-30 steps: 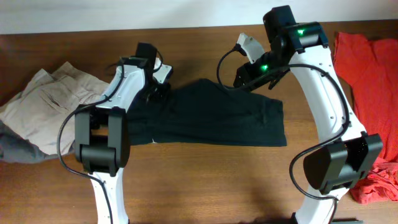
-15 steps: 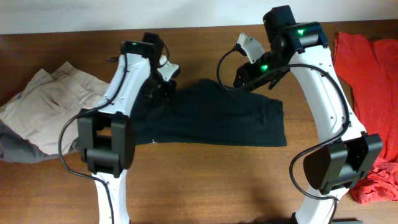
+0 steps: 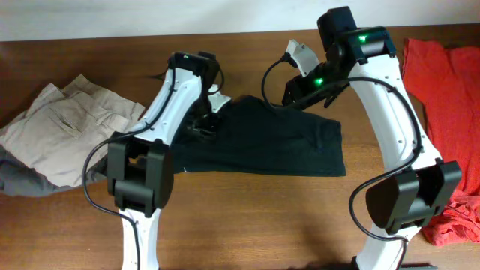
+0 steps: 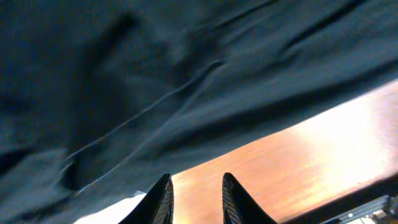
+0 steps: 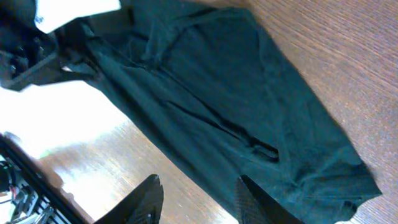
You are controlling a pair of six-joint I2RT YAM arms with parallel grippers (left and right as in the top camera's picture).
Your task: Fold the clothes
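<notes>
Spreading across the overhead view, the wooden table [image 3: 247, 217] is carrying everything, and the black T-shirt [image 3: 277, 146] is lying at its middle as a wide, roughly rectangular slab, flatter along the near edge and more bunched at the left end. The beige trousers [image 3: 60, 127] are sitting heaped close by to the left, and the red garments [image 3: 450, 82] are lying at the far right, neither touching the shirt.

The left gripper [image 3: 206, 120] is hanging over the shirt's upper left part. In the left wrist view its fingertips [image 4: 194, 186] are standing apart with bare wood showing between them and no cloth caught, so it is holding nothing. The right gripper [image 3: 296, 94] is hovering over the shirt's far edge. Its own camera is showing the jaws [image 5: 199, 193] parted and empty, with the cloth lying below.

Judging from this, the step in hand is letting go of the shirt and drawing the left gripper back. Doing the next fold well is going to mean bringing each open claw down onto a true edge or corner rather than a loose wrinkle, pinching every layer there, lifting both sides evenly and carrying them over so the edges are meeting squarely. The bunched left end is needing smoothing, or the fold is likely to come out lumpy. A small white label [image 3: 185, 170] is showing at the near left hem
</notes>
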